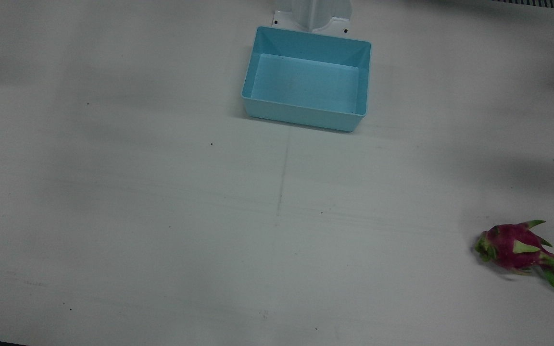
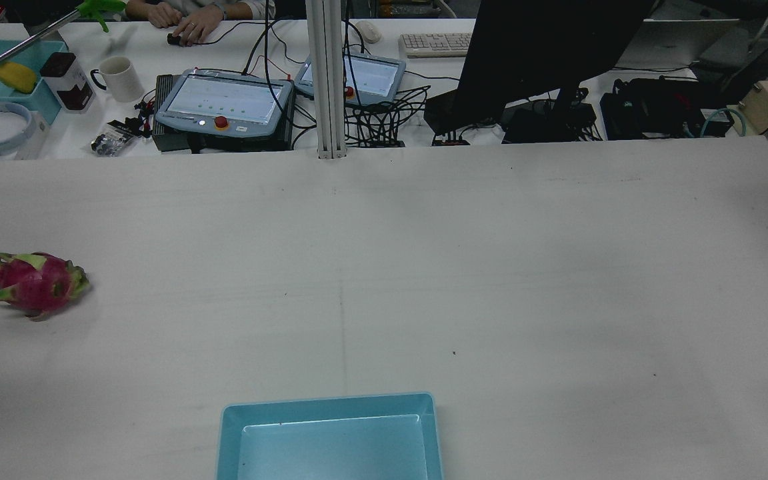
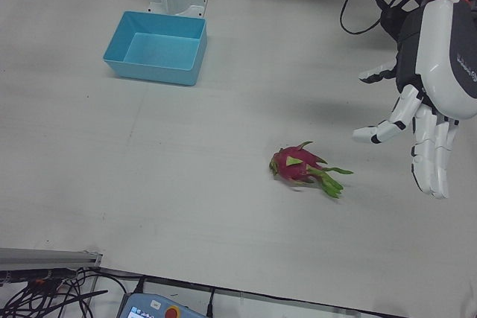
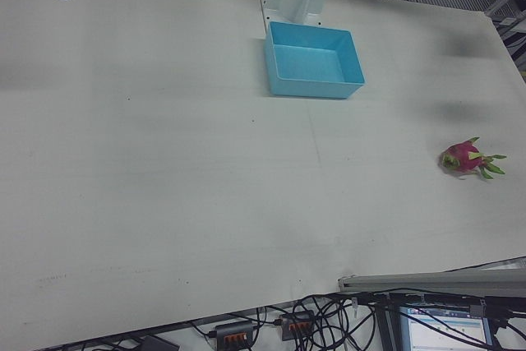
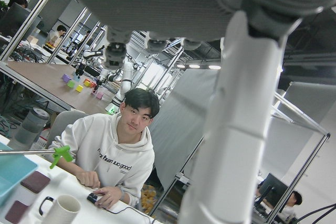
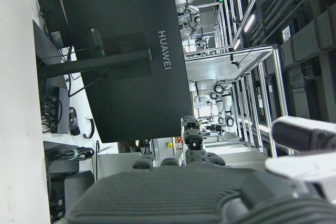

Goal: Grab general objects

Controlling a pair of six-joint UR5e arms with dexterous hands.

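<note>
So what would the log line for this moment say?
left robot hand: open, raised beside dragon fruit | fruit: on table, untouched | blue bin: empty

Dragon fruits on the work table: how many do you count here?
1. The dragon fruit lies on the bare table on the robot's left side, far from the blue bin, with the open left hand hanging beside it. The bin looks empty.

Rear view: the blue bin (image 2: 331,437) is cut off by the bottom edge, and the dragon fruit's (image 2: 27,281) leaf tips run to the left edge. Left-front view: the left hand (image 3: 425,102) is clipped at the right edge. Right hand view: the right hand (image 6: 210,190) fills the lower edge, its fingers sticking up into view.
</note>
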